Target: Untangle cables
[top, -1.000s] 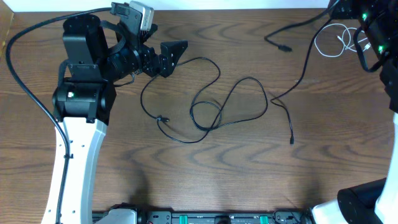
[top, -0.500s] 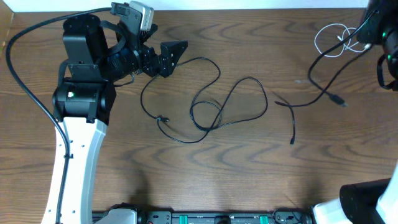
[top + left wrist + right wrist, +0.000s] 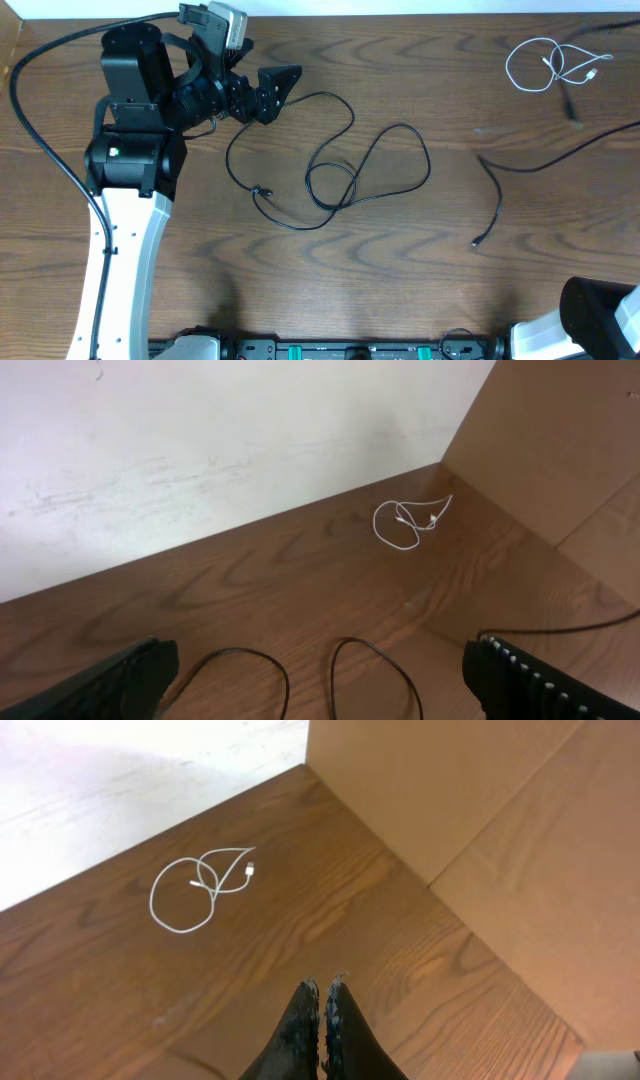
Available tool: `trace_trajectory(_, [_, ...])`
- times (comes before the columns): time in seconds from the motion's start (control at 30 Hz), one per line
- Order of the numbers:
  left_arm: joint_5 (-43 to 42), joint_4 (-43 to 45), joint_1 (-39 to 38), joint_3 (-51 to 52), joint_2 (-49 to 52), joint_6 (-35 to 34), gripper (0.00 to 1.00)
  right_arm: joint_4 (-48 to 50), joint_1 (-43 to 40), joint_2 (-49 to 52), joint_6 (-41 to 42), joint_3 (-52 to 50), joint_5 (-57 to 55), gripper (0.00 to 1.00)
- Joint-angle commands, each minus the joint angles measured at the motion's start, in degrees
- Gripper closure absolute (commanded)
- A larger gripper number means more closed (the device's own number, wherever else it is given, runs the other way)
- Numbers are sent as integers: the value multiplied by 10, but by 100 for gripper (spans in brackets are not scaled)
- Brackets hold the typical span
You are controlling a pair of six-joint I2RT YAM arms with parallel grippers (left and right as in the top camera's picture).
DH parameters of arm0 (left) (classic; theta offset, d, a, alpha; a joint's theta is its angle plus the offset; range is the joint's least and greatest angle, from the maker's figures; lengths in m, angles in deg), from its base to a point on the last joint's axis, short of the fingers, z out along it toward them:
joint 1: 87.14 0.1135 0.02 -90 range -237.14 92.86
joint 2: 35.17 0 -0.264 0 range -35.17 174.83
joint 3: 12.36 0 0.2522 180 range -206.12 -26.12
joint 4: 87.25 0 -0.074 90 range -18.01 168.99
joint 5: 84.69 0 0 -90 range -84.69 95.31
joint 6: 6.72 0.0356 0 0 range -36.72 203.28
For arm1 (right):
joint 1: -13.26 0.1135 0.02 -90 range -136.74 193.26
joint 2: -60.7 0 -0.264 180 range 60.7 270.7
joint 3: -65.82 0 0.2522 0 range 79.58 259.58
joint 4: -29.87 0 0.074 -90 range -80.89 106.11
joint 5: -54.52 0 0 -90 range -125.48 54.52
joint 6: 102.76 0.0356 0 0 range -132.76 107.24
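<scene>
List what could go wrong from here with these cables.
1. The black cable crosses itself in several loops mid-table; pulling one end could cinch the crossings into a knot.
2. A black strand runs out of the overhead view on the right; a pull there might drag it off the table.
3. The white cable lies coiled over itself near the far corner; a passing arm could snag it.

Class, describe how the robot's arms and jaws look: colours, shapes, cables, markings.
The left arm has black boxy joints, a white lower link, a green light, a grey camera block and a thick black cord. Left jaws are black, one ribbed; right jaws dark and tapered. Right arm: white, black.
</scene>
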Motion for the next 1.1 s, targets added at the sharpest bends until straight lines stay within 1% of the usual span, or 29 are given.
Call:
trace_trajectory(0.0, [-10,3,-6,-18,2,-3,4,1,-7,9,27,4,-40,99])
trace_trajectory(0.23, [-9,2,-27,-18,2,-3,4,2,-53,26,36,3,-27,99])
trace_trajectory(0.43, [-9,2,-28,-18,2,-3,4,14,-97,32,36,3,-24,99])
trace_trajectory(0.6, [-9,0,-28,-18,3,-3,4,19,-146,32,31,3,14,99])
trace_trajectory(0.83, [-9,-4,-28,-18,3,-3,4,41,-220,45,41,3,23,99])
trace_trajectory(1.03, [-9,-9,-28,-18,3,-3,4,95,-259,77,48,3,23,99])
trace_trajectory(1.07, [-9,-9,-28,-18,3,-3,4,113,-265,89,35,3,30,99])
